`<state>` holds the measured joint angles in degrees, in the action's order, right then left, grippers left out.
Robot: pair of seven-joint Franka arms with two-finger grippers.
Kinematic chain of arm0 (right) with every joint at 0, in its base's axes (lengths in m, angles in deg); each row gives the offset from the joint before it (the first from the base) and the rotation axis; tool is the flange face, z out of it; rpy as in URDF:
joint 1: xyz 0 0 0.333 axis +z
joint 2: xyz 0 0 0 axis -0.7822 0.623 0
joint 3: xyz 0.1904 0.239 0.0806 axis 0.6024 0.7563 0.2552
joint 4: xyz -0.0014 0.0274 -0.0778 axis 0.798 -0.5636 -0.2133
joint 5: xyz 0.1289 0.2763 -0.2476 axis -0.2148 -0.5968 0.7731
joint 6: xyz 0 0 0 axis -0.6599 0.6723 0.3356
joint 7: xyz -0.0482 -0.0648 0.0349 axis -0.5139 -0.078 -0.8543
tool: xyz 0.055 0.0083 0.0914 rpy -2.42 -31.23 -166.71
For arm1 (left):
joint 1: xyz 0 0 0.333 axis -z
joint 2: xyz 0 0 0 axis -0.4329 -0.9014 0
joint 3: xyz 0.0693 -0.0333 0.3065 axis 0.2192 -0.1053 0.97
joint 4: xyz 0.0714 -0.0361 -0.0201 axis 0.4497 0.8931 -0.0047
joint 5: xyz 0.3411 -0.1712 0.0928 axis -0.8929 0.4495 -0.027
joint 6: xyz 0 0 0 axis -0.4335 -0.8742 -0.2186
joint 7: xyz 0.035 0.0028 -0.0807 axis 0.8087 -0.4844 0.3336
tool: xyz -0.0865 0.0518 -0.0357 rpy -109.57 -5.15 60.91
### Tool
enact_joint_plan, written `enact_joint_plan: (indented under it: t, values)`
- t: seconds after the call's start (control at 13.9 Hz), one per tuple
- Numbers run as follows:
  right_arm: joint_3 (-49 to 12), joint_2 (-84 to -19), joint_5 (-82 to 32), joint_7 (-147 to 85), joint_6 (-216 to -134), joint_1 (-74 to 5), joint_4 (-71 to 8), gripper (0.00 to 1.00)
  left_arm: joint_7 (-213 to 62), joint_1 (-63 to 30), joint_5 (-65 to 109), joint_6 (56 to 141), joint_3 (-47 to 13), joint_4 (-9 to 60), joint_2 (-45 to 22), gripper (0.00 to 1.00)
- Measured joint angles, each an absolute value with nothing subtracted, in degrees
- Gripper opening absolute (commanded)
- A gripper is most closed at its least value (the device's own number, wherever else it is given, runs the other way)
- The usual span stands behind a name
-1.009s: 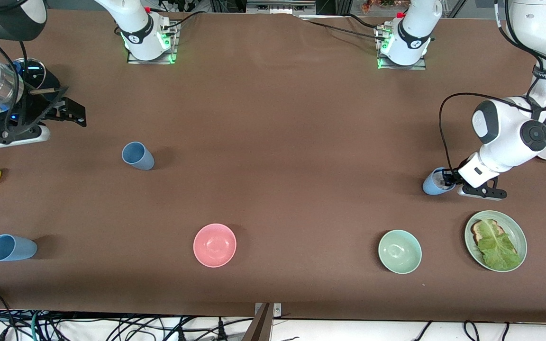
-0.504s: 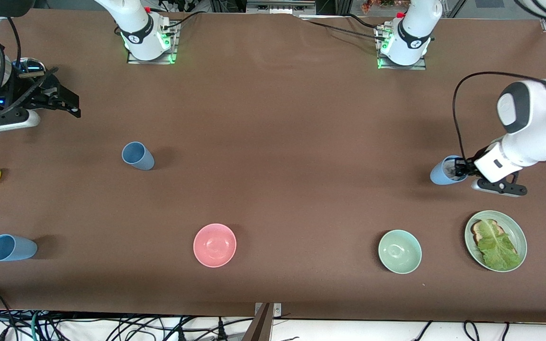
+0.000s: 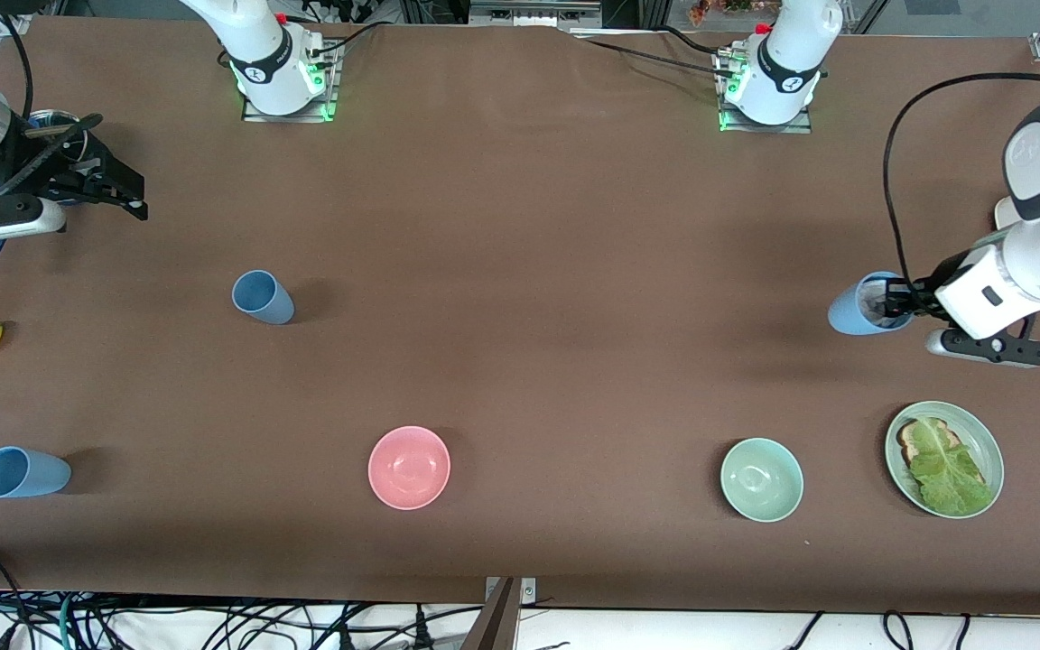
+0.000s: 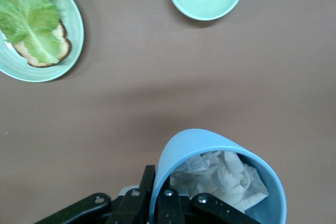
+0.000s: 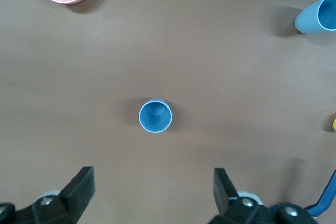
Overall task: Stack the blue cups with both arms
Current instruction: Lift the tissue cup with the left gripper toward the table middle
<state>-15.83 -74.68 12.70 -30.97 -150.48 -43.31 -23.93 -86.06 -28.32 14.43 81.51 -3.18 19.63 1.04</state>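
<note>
The left end effector (image 3: 901, 302) grasps one blue cup (image 3: 856, 310) by its rim, lifted at the worktop's (image 3: 520, 271) three o'clock edge, while the released right end effector (image 5: 152, 192) hangs above the upright cup (image 3: 263, 296); these likely feel light, rigid and slightly slippery.
</note>
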Motion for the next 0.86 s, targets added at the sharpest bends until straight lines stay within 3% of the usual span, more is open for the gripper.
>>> enact_joint_plan:
  t: [0.43, 0.86]
  values:
    - [-15.8, -74.7, 12.7, -30.9, -148.8, -43.3, -23.9, 1.0, -62.3, -26.5, 15.1, 79.3, -13.2, 16.6, 0.9, 0.0]
    - [-15.9, -74.2, 12.7, -30.9, -148.4, -43.3, -24.3, 1.0, -40.3, -18.0, 17.6, 79.5, -16.4, 16.1, -0.2, 0.0]
